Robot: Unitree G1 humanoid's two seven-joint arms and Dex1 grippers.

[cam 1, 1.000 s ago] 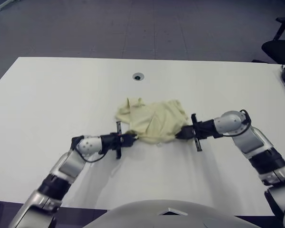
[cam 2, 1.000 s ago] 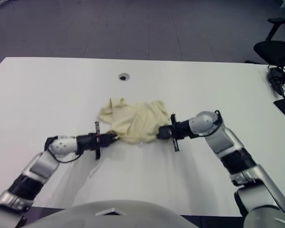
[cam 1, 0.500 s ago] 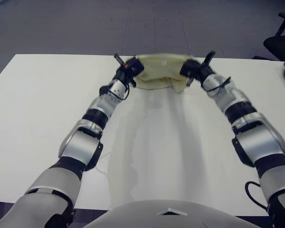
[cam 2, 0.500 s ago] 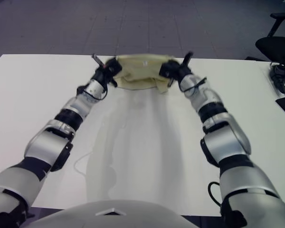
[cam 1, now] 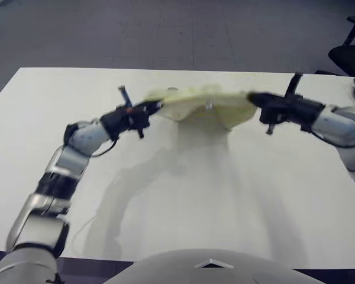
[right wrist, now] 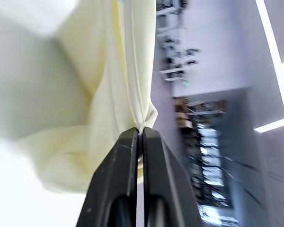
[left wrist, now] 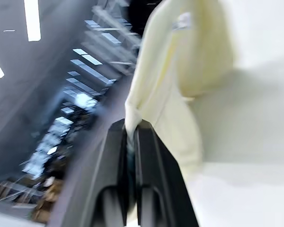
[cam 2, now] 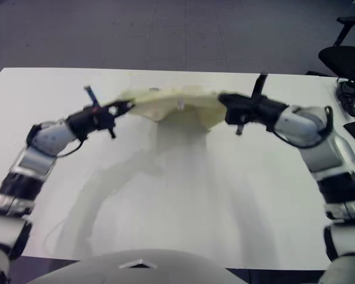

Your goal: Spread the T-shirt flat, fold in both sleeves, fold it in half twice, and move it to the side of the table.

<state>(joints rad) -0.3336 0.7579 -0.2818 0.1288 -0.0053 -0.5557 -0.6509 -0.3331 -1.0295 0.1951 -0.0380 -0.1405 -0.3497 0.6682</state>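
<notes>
The left tool is pinched shut on 1 edge of the T-shirt, which hangs stretched above the far part of the surface. The right tool clamps the opposite edge. Both bites look thin, so pulling too hard apart could slip the cloth free and drop it bunched. A small label shows on the shirt, but its writing is illegible.

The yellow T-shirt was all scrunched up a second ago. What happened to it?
Both arms lifted the T-shirt off the table, up and away from the robot, then moved apart. It now hangs stretched between the left gripper and the right gripper instead of lying bunched mid-table. Unchanged: each gripper's fingers stay shut on a shirt edge.
</notes>
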